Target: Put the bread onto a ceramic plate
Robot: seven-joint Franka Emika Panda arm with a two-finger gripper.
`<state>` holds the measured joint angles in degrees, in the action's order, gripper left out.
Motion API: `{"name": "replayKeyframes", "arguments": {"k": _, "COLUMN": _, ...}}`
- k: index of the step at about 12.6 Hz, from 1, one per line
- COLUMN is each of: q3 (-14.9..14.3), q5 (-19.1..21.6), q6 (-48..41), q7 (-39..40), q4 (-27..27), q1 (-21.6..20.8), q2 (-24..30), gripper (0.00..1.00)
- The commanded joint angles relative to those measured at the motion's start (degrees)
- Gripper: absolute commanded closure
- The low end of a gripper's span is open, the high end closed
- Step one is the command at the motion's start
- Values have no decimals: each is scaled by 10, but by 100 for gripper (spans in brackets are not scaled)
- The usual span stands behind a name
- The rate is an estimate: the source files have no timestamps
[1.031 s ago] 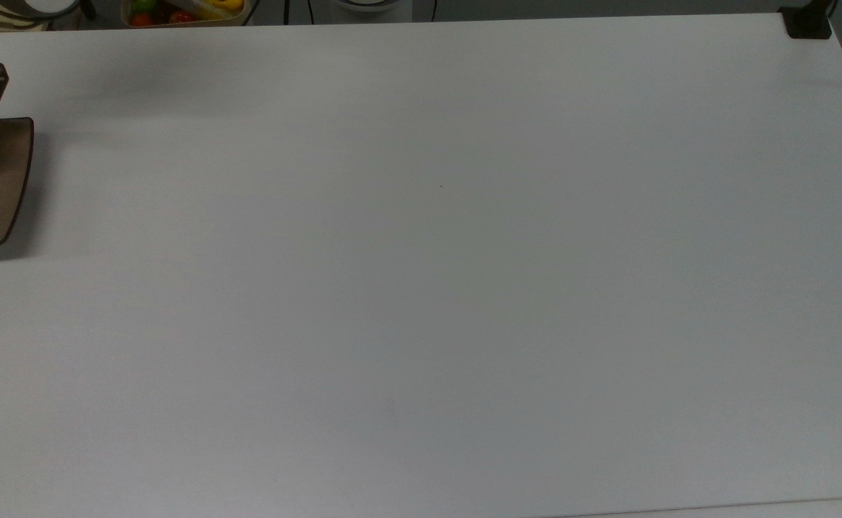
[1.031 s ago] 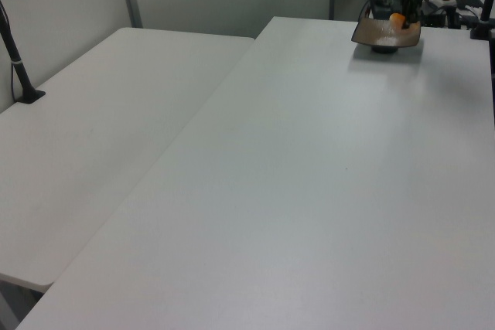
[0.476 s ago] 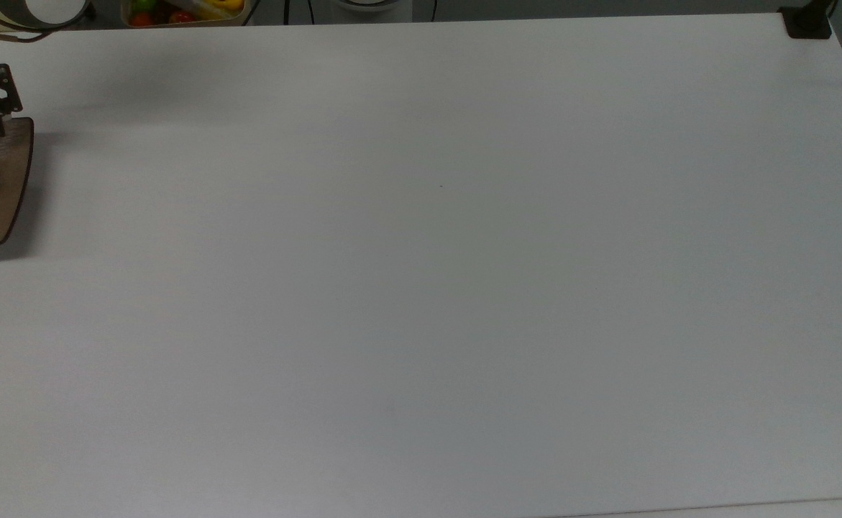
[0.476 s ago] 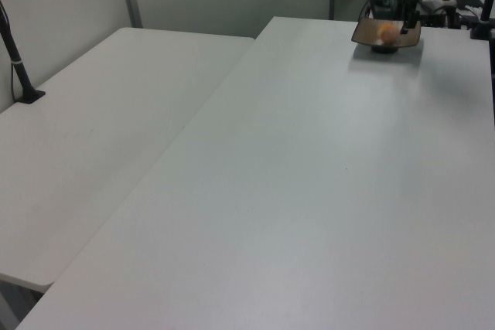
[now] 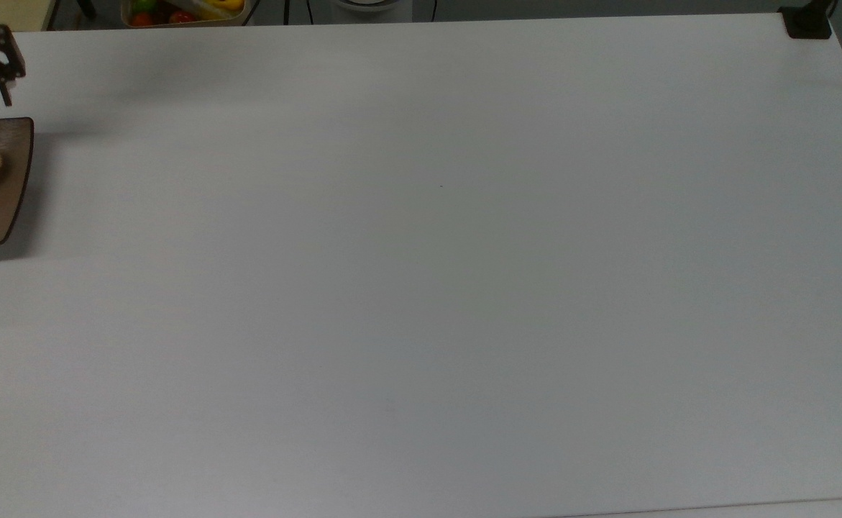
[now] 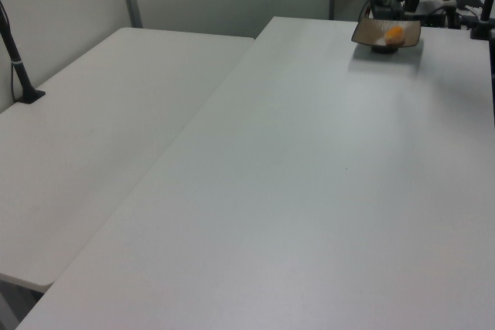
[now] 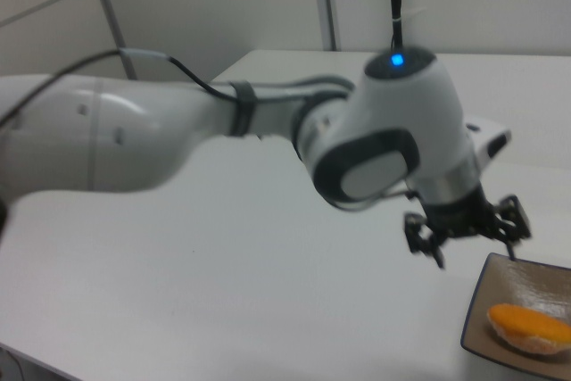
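Bread (image 7: 528, 325) lies on the ceramic plate (image 7: 522, 290), orange top up, at the tabletop's (image 5: 421, 288) left edge in the top view. Gripper (image 7: 467, 244) hangs above the plate's edge, fingers spread, empty (right view shows both fingers; top view one).

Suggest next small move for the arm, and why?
Probably just keep the tool lifting clear and stop. The bread lies flat on the ceramic plate, untouched, and the tool hangs open and empty above the plate's edge in the right view, so nothing looks left to grasp or nudge.
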<state>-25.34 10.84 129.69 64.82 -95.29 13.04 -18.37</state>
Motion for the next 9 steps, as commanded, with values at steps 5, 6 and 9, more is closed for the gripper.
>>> {"name": "replayKeyframes", "arguments": {"k": 5, "q3": 77, "q5": -18, "q6": -256, "q7": -278, "q4": 8, "q1": -17, "q2": 160, "gripper": 0}}
{"name": "replayKeyframes", "arguments": {"k": 6, "q3": 107, "q5": -39, "q6": -309, "q7": -336, "q4": 29, "q1": -18, "q2": 170, "gripper": 0}}
{"name": "replayKeyframes", "arguments": {"k": 9, "q3": 197, "q5": -75, "q6": -377, "q7": -464, "q4": 55, "q1": -19, "q2": 184, "gripper": 0}}
